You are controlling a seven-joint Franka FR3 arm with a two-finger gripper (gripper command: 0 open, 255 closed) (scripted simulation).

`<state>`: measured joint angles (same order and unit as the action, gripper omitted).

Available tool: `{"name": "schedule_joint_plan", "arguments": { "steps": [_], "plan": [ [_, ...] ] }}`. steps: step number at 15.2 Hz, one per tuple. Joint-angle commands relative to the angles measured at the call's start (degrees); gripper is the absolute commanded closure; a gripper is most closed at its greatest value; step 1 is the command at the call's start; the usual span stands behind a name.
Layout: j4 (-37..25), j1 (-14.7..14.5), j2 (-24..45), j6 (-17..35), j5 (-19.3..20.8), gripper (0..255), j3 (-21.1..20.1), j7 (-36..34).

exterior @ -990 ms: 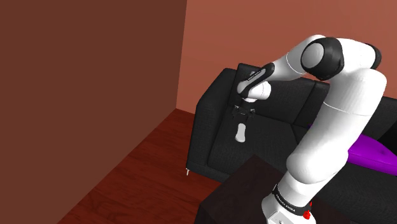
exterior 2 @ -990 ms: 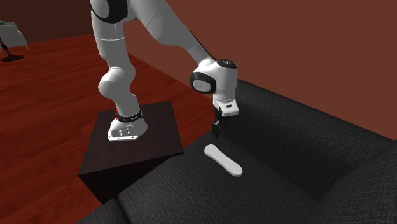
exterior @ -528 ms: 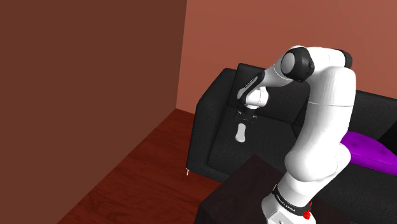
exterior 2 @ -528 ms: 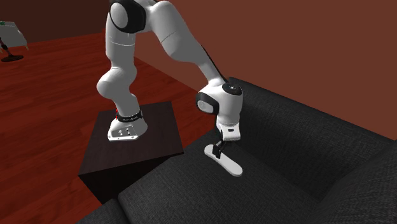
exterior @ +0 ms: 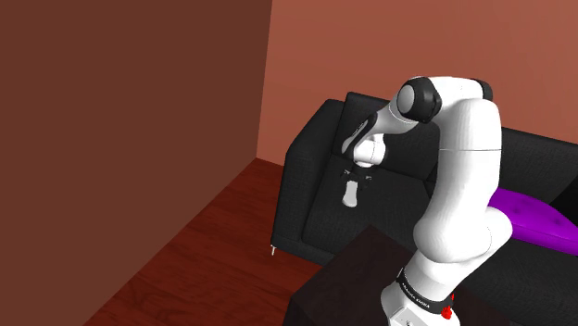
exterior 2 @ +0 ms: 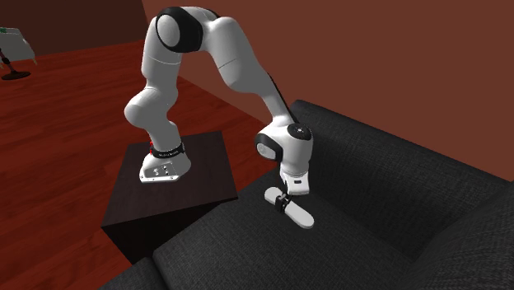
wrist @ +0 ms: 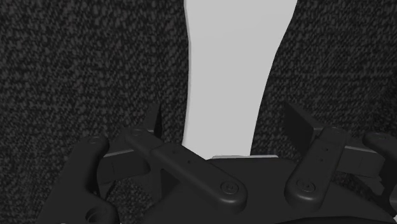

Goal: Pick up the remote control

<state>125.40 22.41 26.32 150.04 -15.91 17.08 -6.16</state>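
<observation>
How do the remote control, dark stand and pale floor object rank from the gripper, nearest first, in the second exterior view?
From the gripper:
1. Remote control, right beneath it on the sofa.
2. Dark stand, left of the sofa.
3. Pale object, far upper-left floor.

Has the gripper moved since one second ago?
Yes. In the second exterior view the gripper has dropped from above the sofa seat down to the white remote.

no text, number or brand can be read anywhere. a line of tiny light marks is seen on the black ring [exterior: 417, 297] at the foot of the white robot arm [exterior: 460, 185], but it is too small to be read.
</observation>
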Motion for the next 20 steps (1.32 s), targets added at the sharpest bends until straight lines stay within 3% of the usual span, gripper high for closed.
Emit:
{"name": "schedule_joint_plan", "arguments": {
  "steps": [1,2,11,20],
  "plan": [
    [0.1,0.1,0.4,0.5,-0.3,0,-0.2,0.2],
    [0.0,0.1,0.5,0.5,-0.3,255,-0.2,0.1],
    [0.1,0.1,0.4,0.5,-0.3,255,-0.2,0.2],
    [0.8,-1.8,-5.7,-4.7,3.3,255,2.4,-2.4]
  ]
}}
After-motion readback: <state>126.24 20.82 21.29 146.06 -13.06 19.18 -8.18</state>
